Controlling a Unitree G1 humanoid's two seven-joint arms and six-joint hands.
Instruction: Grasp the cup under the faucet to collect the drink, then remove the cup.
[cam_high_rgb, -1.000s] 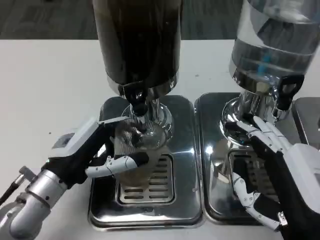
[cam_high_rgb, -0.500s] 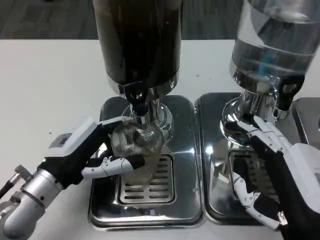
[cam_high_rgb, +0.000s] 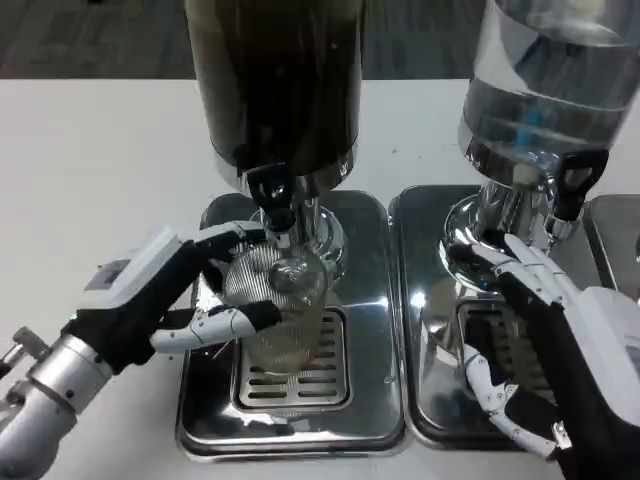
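Observation:
A clear ribbed cup (cam_high_rgb: 278, 305) stands on the drip tray (cam_high_rgb: 294, 415) under the black faucet (cam_high_rgb: 272, 200) of the dark drink dispenser (cam_high_rgb: 275, 80). My left hand (cam_high_rgb: 165, 295) is letting go of the cup from its left side, fingers opening around front and back. A little pale liquid shows low in the cup. My right hand (cam_high_rgb: 545, 345) hangs open over the second drip tray (cam_high_rgb: 430, 310), below the clear water dispenser (cam_high_rgb: 545, 80), holding nothing.
Both dispensers stand on metal bases with slotted grilles. The clear dispenser's black tap (cam_high_rgb: 572, 185) is just above my right hand. White table (cam_high_rgb: 90, 170) lies to the left of the trays.
My left hand has risen slightly and opened its fingers wider around the cup, which stays in about the same place on the tray. The right hand has barely moved.

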